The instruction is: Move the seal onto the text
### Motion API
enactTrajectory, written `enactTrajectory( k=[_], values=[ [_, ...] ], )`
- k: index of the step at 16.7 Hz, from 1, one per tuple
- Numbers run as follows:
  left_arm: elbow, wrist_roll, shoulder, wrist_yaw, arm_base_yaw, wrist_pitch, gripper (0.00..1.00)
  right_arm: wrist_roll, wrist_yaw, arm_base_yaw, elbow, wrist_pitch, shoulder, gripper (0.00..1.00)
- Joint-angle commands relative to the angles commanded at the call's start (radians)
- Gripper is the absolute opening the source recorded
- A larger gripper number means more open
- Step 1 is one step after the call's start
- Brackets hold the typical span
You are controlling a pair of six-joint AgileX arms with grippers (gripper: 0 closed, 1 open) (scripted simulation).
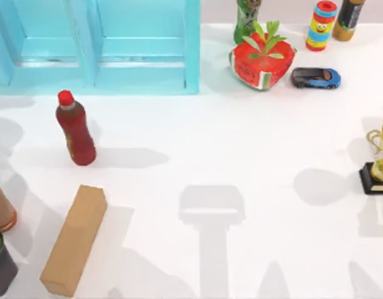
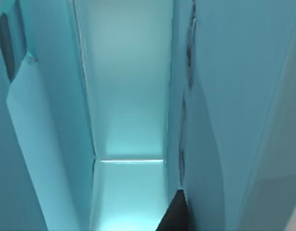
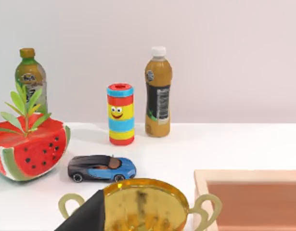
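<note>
a red bottle (image 1: pixel 75 137) stands near the tabletop's (image 1: pixel 241 156) left edge; neither pincer's state can be told.

The white table (image 1: pixel 241 156) carries a light-blue shelf unit (image 1: pixel 98 47) along its far edge at the left. A red bottle (image 1: pixel 75 128) stands upright in front of the shelf unit. A long tan box (image 1: pixel 74 240) lies flat nearer the front left, apart from the bottle. At the far right: a watermelon-shaped planter (image 1: pixel 261 60), with a blue toy car (image 1: pixel 316 78) just beside it, and a striped canister (image 1: pixel 321 25) behind the car. A gold trophy (image 1: pixel 381 162) stands at the right edge.
</note>
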Motion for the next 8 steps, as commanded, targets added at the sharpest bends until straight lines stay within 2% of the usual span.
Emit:
enactTrajectory(
  k=[5, 8],
  values=[
    [-0.01, 0.005, -0.016, 0.006, 0.009, -0.011, 0.0, 0.0, 0.0, 0.0, 0.0, 0.0, 0.0, 1.0],
    [-0.062, 0.024, -0.112, 0.046, 0.057, -0.088, 0.0, 0.0, 0.0, 0.0, 0.0, 0.0, 0.0, 1.0]
  ],
)
